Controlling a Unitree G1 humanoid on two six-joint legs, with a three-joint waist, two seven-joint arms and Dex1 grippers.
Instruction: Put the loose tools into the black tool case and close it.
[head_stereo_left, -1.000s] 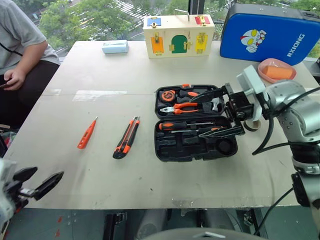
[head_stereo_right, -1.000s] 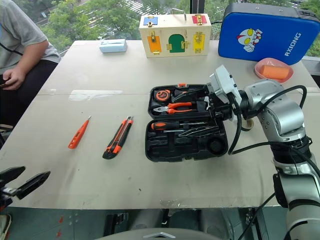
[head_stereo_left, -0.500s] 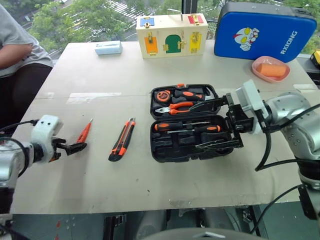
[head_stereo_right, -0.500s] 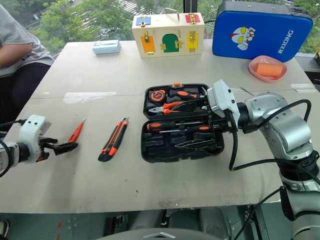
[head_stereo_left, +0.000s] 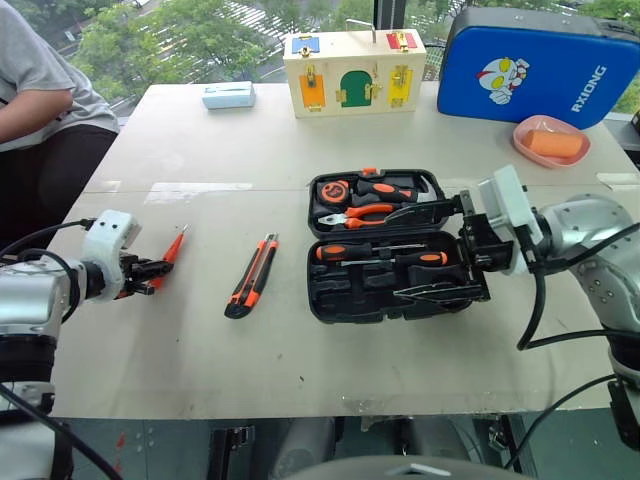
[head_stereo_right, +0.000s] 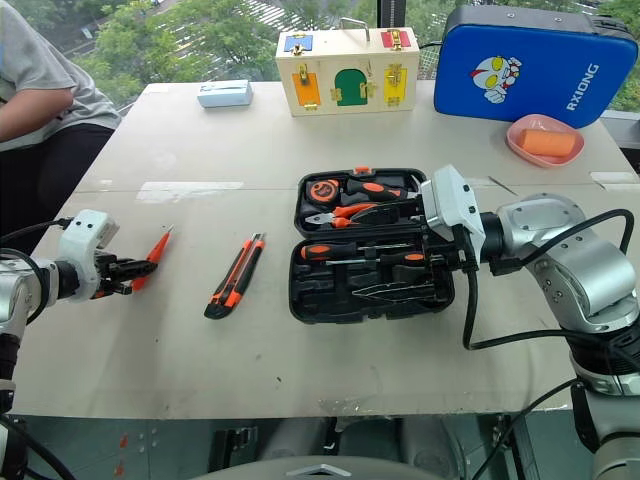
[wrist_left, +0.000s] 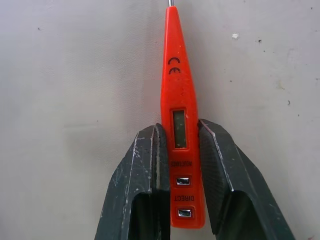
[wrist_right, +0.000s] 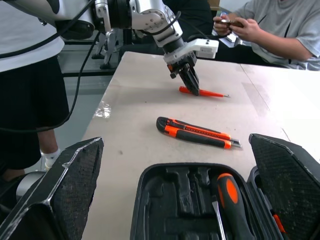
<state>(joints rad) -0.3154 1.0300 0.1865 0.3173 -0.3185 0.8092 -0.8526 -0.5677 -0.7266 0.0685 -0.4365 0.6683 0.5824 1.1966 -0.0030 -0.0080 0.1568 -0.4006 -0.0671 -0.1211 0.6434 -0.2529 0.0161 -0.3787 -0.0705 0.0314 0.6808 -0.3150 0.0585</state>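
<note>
Left claw clenched on tester screwdriver, in line with its shaft; black tool case lies rightward; right claw released.

Left pincer clamped; right pincer wide open.

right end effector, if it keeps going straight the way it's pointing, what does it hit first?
Judging from its wrist view, the right end effector points over the open black tool case toward the utility knife. The case's near edge and the stowed screwdriver sit lowest in that line, so probably those first; depth is unclear.
</note>
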